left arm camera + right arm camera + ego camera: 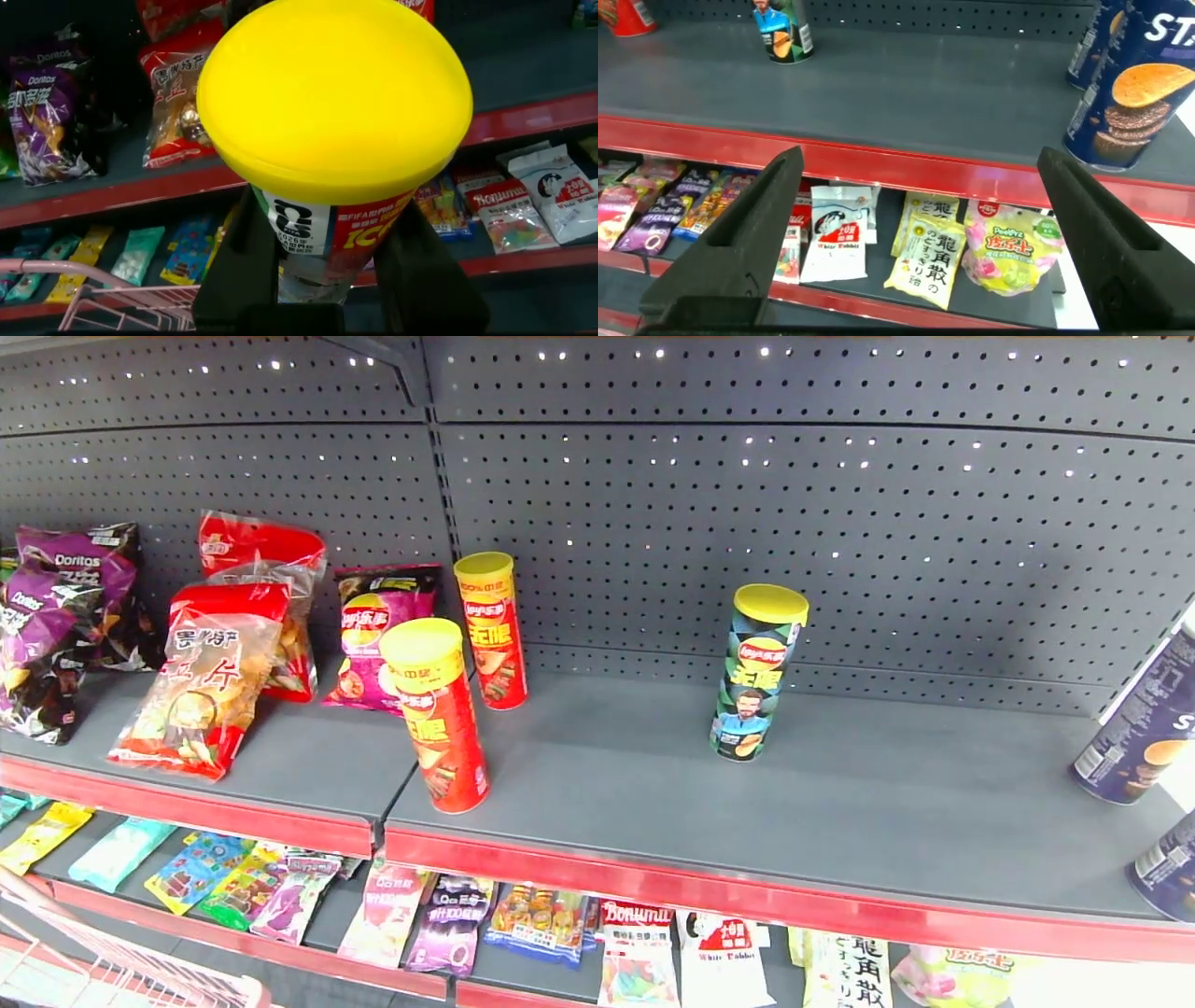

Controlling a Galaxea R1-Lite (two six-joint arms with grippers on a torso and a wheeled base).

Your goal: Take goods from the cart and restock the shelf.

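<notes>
Bags of chips in purple wrapping lean at the left end of the shelf. Beside them two red-topped clear snack bags stand one behind the other, then a magenta bag against the back panel. A red can with a yellow lid stands upright near the front edge, where the two shelf boards meet. A second red can stands behind it, close to the back. Toward the middle, well apart from both, a dark green can stands upright near the back. Two dark blue cans sit at the right end, one behind the other.

The left gripper is out in front of the shelf, above the pink wire cart. Its black fingers clamp the lower body of a yellow-lidded can, lid toward the camera. The right gripper hangs before the shelf's red front edge near the blue cans, its jaws spread wide with nothing between them. Small candy packets lie in a row on the lower shelf beneath.
</notes>
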